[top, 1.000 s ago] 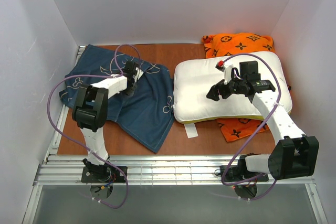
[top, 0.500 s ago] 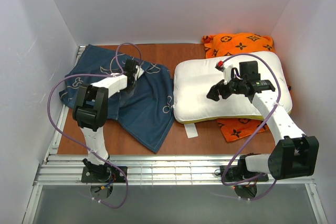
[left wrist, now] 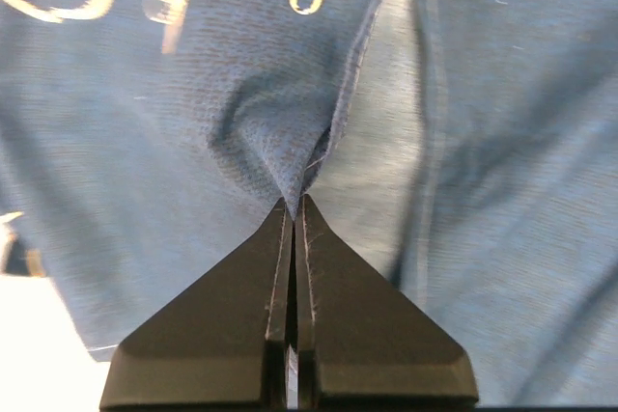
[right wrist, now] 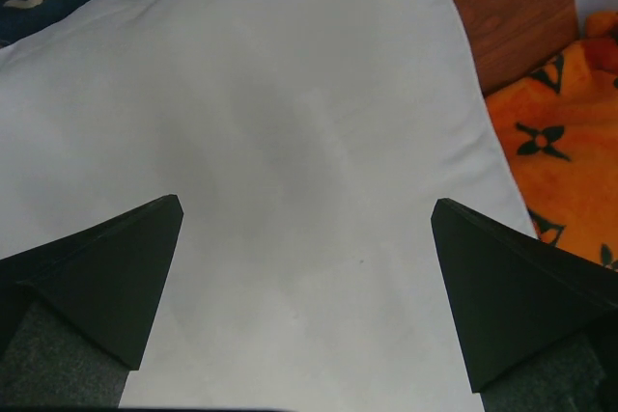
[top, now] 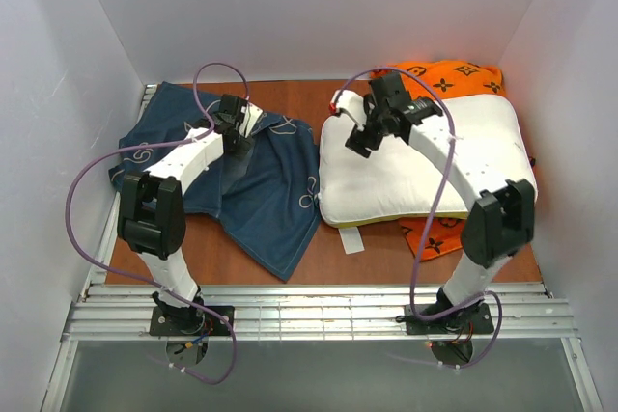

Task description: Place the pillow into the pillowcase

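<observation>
Since a second ago the right arm has swung off the middle of the pillow (top: 381,190) and now reaches toward its 11 o'clock corner, while the left arm has shifted slightly toward 12 o'clock over the pillowcase (top: 270,200). Seen from above, the right gripper (top: 355,142) hangs over that corner of the pillow. The right wrist view shows its fingers (right wrist: 116,277) spread wide with bare white pillow cloth between them; whether they touch the cloth cannot be told. The left gripper (top: 238,142) sits over the middle of the pillowcase, and in the left wrist view its fingers are pressed together, pinching a raised fold of the navy cloth along a seam. The pillowcase lies rumpled on the 9 o'clock half of the wooden table (top: 323,98), its edge just beside the pillow. The pillow lies flat on the 3 o'clock half, partly over an orange cushion (top: 454,76) that shows at its 1 o'clock and 5 o'clock sides. A small white tag (top: 351,238) sticks out at the pillow's 7 o'clock corner.
</observation>
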`<state>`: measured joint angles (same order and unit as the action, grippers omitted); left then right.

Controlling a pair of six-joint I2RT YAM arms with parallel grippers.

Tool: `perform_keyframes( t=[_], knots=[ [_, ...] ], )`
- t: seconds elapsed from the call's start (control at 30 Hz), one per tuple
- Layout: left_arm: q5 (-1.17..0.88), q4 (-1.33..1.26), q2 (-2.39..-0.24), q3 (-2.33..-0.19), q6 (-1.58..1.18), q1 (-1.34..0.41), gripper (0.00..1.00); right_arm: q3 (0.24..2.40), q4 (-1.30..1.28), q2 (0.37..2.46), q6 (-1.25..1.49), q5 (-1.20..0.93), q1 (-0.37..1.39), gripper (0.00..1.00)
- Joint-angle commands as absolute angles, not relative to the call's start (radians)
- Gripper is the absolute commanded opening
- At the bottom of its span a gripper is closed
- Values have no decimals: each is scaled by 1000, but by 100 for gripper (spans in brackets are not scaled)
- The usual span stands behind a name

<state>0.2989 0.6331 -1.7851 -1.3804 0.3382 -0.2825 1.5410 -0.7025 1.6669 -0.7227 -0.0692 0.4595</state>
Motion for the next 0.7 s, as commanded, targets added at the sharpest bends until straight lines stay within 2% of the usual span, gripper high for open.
perform_keyframes(
  t=[0.0,0.1,0.27,0.47,0.57,0.6,0.67],
  knots=[
    [192,687,-1753,-1355,253,-275,0,1707,-837,1816,-882,20,475,99],
    [173,699,-1753,-1362,236,-275,0,1801,-954,1919,-954,8,495,99],
    [153,703,-1747,-1367,215,-270,0,1669,-996,1919,-1054,-5,512,99],
    [126,696,-1749,-1344,189,-267,0,1455,-875,1999,-1094,116,515,99],
    [121,698,-1749,-1353,181,-261,0,1417,-782,2037,-1091,150,506,99],
    [106,703,-1749,-1361,178,-258,0,1425,-776,2043,-1083,143,506,88],
    [89,713,-1752,-1381,160,-247,0,1440,-776,2048,-1063,126,497,60]
  ],
)
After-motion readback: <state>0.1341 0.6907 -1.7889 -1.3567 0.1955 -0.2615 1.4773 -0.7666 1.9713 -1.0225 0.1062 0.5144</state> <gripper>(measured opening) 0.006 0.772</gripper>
